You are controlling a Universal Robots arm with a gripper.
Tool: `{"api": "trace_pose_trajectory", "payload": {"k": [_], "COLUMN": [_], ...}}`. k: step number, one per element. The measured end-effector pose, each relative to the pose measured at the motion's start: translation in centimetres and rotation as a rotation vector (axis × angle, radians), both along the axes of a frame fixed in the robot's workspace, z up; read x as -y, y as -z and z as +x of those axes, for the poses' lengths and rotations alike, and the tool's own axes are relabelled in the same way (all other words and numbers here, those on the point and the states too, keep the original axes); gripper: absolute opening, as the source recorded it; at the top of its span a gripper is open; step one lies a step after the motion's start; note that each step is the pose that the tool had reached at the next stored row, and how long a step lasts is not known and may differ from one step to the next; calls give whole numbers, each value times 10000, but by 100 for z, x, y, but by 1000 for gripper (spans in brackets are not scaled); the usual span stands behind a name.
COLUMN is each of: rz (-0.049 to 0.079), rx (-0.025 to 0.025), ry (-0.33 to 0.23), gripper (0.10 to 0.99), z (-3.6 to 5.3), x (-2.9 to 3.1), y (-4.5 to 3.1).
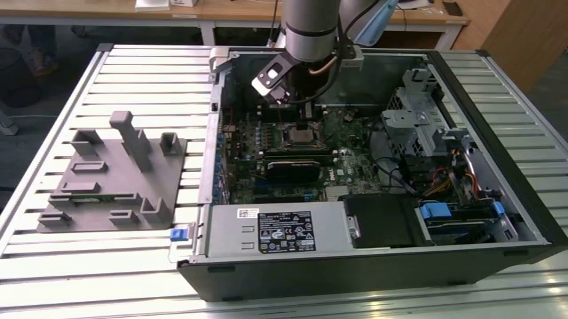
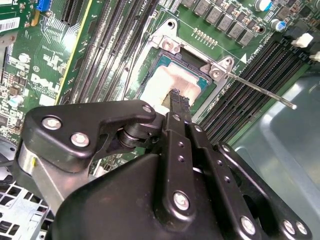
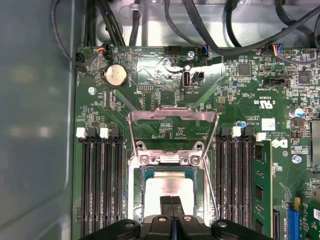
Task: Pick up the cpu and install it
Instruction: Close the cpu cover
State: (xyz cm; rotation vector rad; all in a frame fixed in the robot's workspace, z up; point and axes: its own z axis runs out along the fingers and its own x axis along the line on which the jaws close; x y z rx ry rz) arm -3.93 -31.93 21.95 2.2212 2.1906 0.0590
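Installation step in hand: holding gripper [image 2: 175, 96], jaws pinched shut and empty, right over cpu [image 3: 167, 188] lying in open socket [image 3: 136, 175] of motherboard [image 3: 150, 95], latch frame [image 3: 172, 116] raised, likely calling for gentle, level pressure.

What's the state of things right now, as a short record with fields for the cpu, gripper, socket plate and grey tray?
cpu: lying flat in the motherboard socket, silvery top up
gripper: shut, tips right over the cpu, contact unclear
socket plate: standing open
grey tray: on the table, at the exterior view's left of the computer case
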Motion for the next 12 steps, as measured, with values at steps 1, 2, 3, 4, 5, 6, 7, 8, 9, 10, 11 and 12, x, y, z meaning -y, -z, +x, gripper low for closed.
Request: {"api": "trace_pose_trajectory", "payload": {"k": [1, 2, 3, 4, 5, 6, 7, 8, 9, 10, 11, 12], "rz": [1, 2, 0, 1, 3, -1, 0, 2, 3, 4, 5, 5], "rx": [0, 1, 0, 0, 2, -1, 0, 1, 1, 1, 1, 0], "ry": [0, 0, 0, 0, 0, 0, 0, 0, 0, 0, -1, 0], "gripper": [106, 106, 106, 106, 106, 106, 106, 106, 106, 106, 106, 106], "z": [0, 0, 0, 0, 0, 0, 0, 0, 0, 0, 0, 0], "x": [0, 0, 0, 0, 0, 0, 0, 0, 0, 0, 0, 0], "y": [-3, -3, -7, -9, -9, -13, -16, -17, -17, -17, -17, -18]}}
